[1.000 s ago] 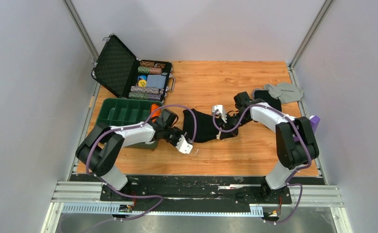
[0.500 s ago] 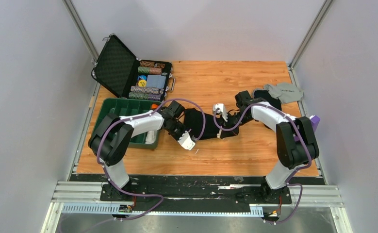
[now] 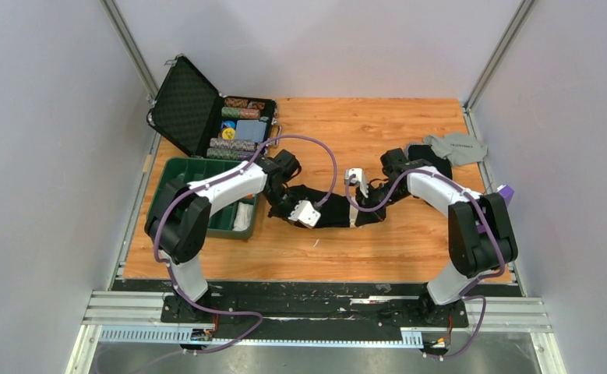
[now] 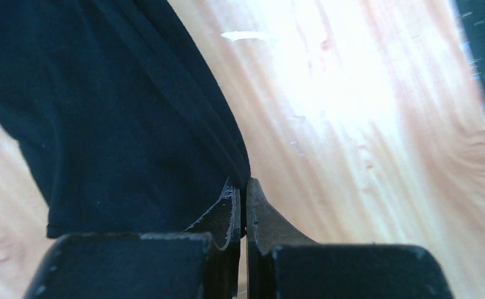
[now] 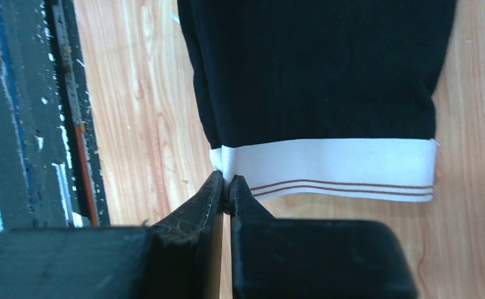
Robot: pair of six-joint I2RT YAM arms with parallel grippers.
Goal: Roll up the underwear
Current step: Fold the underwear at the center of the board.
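We see the underwear (image 3: pixel 333 209) lying low on the wooden tabletop (image 3: pixel 339 125), at its middle and between the two arms. It is drawn out into a dark strip running left to right. From above it appears folded over on itself, though the arms hide part of it.

The left claw (image 4: pixel 240 188) is pinched together on the black cloth's edge, where several folds gather. The right claw (image 5: pixel 227 187) is clamped on the near corner of the white waistband (image 5: pixel 339 163), which carries two thin brown lines.

Just beside the left arm sits a green compartment tray (image 3: pixel 195 178). Behind it an open black case of poker chips (image 3: pixel 238 128) stands with its lid raised. A light grey garment (image 3: pixel 457 146) lies at the far right, well apart from the underwear.
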